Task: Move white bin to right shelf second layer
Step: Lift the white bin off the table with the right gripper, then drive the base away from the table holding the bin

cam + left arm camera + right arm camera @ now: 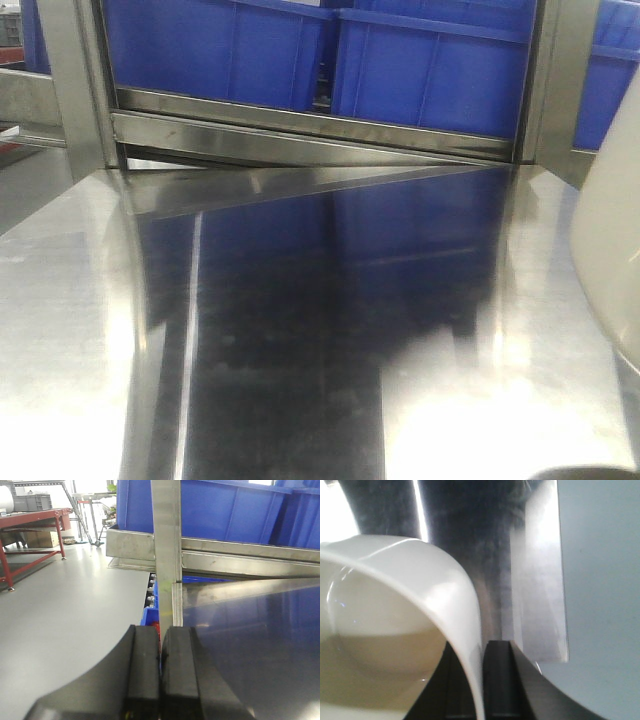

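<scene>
Right gripper [479,652] pinches the white bin [395,595], a mere edge in front view; left gripper [160,636] closed.

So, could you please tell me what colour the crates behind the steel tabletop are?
The crates are solid blue, clearest in the exterior front-facing view.

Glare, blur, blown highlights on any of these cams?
Front view: steel tabletop mirrors the blue crates, glare patches either side; white bin blurred at right edge. Left wrist: fairly sharp, background blown out top left. Right wrist: white bin close and soft, top-left corner overexposed.
</scene>
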